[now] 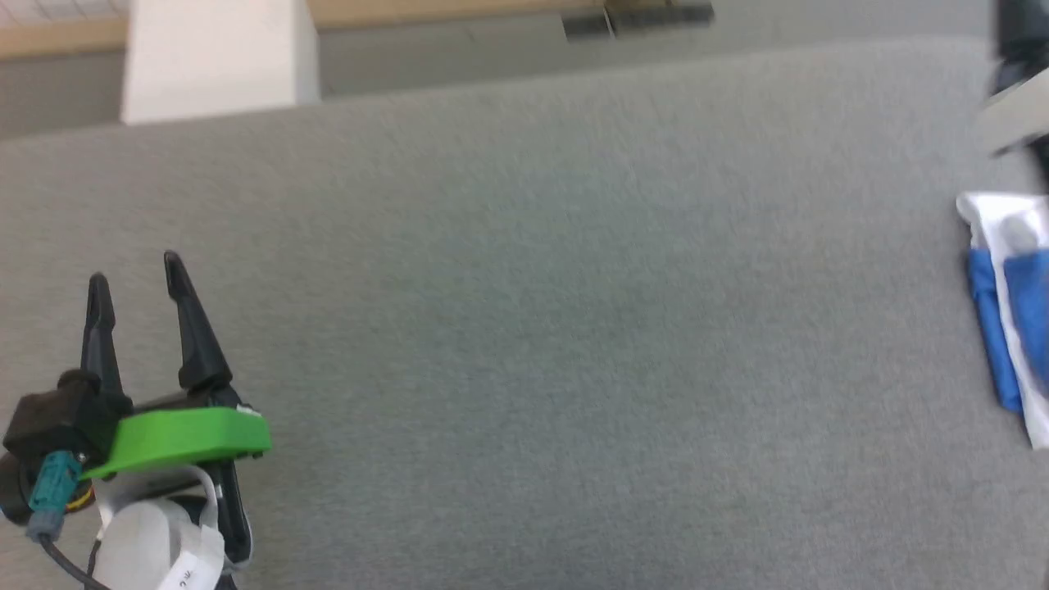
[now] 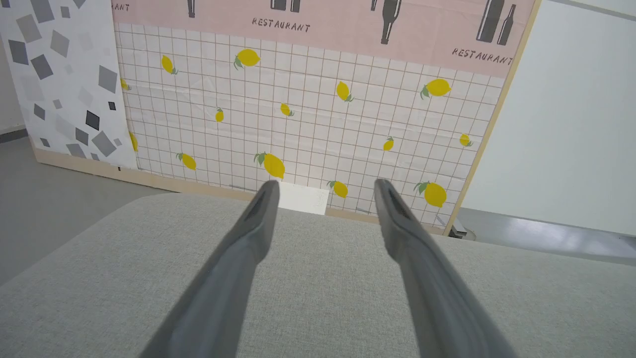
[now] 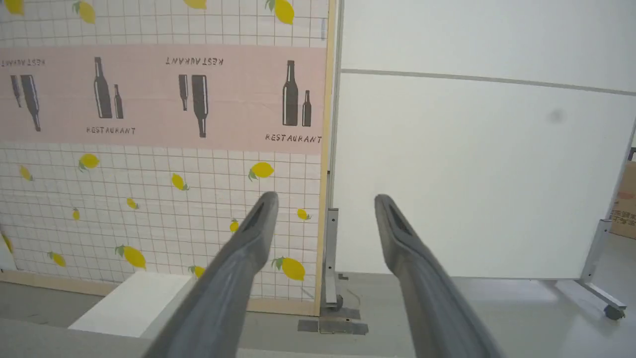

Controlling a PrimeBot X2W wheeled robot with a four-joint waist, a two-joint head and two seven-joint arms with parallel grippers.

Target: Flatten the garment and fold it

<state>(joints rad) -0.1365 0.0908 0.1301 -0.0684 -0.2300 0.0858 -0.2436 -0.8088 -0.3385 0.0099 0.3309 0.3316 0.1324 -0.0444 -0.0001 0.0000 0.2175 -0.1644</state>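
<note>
Garment (image 1: 1010, 311) lies folded on bench (image 1: 524, 328); flattening and folding apparently done. Fingers of left gripper (image 1: 135, 272) and right gripper (image 3: 325, 199) are spread, empty.

The head view is soft all over, with motion smear. The weave of the grey fabric-covered surface (image 1: 524, 328) blurs into a flat tone. At the right edge, the white and royal-blue cotton garment (image 1: 1012, 303) is streaked, its outlines indistinct. Light there is even, diffuse and moderately bright.

Both wrist views are brighter and sharper. The print on the lemon-patterned grid wall panel (image 2: 318, 124) reads crisply. Wide-angle distortion makes the panel's side edges lean outward toward the corners.

The left gripper (image 2: 325, 183) and the right gripper (image 3: 325, 196) look pale grey and go out of focus towards the near edge. A pale sheen lies on the smooth grey floor (image 2: 546, 236) at the right. The plain white partition board (image 3: 472, 174) carries a faint grey smudge, either a mark on the board or a spot on the lens.
</note>
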